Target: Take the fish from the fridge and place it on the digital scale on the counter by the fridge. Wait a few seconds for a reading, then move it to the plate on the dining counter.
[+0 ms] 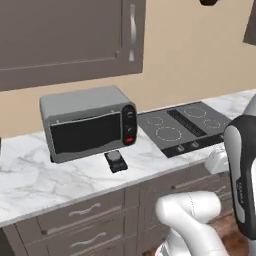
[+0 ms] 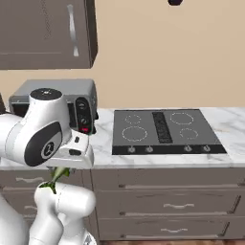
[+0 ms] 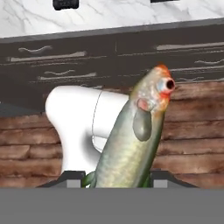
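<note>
My gripper (image 3: 117, 183) is shut on the fish (image 3: 133, 140), an olive-yellow fish with a reddish head that sticks up between the two dark fingertips (image 3: 74, 180). In the right base view the fish (image 2: 56, 177) hangs under the hand, low in front of the dark drawers and below the counter (image 2: 103, 149) edge. The digital scale (image 1: 116, 161), a small black slab, lies on the counter (image 1: 30, 175) just in front of the toaster oven. Its edge also shows at the top of the hand view as the digital scale (image 3: 65, 4). The fridge, the plate and the dining counter are out of view.
A grey toaster oven (image 1: 87, 122) stands on the counter behind the scale. A black cooktop (image 1: 182, 127) is set into the top to its right. Brown wall cabinets (image 1: 70, 35) hang above. Drawers with silver handles (image 2: 177, 206) run below the counter.
</note>
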